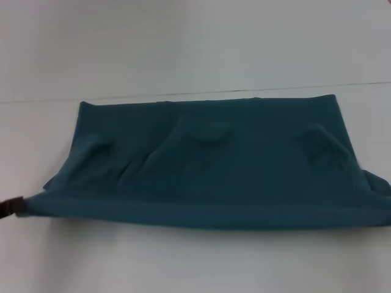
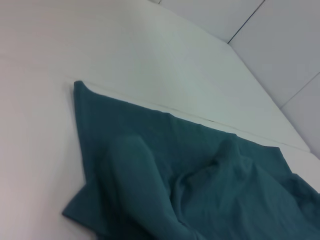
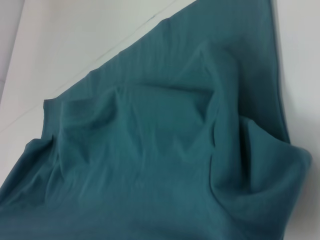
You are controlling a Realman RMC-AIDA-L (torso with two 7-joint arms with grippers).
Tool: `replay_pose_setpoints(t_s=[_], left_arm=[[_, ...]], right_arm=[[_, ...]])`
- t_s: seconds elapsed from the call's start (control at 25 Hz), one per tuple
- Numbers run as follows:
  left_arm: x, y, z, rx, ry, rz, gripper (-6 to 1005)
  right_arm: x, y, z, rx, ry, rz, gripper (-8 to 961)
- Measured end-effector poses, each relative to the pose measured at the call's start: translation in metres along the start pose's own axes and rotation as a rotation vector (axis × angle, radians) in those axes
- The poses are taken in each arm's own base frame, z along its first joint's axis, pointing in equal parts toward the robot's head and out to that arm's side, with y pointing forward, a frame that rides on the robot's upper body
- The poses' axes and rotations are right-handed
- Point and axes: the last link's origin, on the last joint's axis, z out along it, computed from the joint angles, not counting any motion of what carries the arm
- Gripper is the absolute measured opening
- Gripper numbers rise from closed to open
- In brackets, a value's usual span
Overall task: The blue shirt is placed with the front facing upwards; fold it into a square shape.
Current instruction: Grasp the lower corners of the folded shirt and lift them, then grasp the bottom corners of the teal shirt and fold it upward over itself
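Blue shirt (image 1: pixel 214 165) lay folded as a wide band across centre of white bench (image 1: pixel 183 43), left pincer (image 1: pixel 11 207) at 9 o'clock touching shirt's corner, shut, right pincer unseen

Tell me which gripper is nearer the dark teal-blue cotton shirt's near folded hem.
Both alike. The left gripper sits at the blue shirt's near left corner by the hem; the right gripper, not in the head view, holds the hem's other end.

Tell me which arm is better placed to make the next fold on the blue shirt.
Both alike: the left gripper sits right at the near left corner of the blue shirt, while the right gripper, out of the head view, holds the other end of the near edge.
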Motion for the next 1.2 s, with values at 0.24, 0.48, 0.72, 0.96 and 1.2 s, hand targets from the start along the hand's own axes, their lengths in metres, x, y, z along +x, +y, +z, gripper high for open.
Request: replay_pose_setpoints(t_s=[0.24,0.48,0.72,0.96,1.2], left_arm=[[-0.018,-0.003,-0.015,-0.011,-0.006,-0.040,10],[-0.036,-0.003,-0.025,-0.038,-0.005,-0.068,10],[-0.048,-0.005,-0.029,-0.048,-0.014,-0.098,9],[-0.051,-0.004,-0.030,-0.062,-0.019,-0.108,10],[-0.042,-0.001,-0.023,-0.085,-0.017,-0.087,11]], right_arm=[[0.008,-0.004,-0.005,-0.009,-0.003,0.020,31],[0.012,-0.005,-0.009,-0.024,-0.008,0.014,34],[0.020,-0.011,-0.011,-0.020,-0.002,0.030,36],[0.024,-0.014,-0.014,-0.018,-0.006,0.043,38],[0.021,-0.012,-0.014,-0.047,-0.044,0.048,41]])
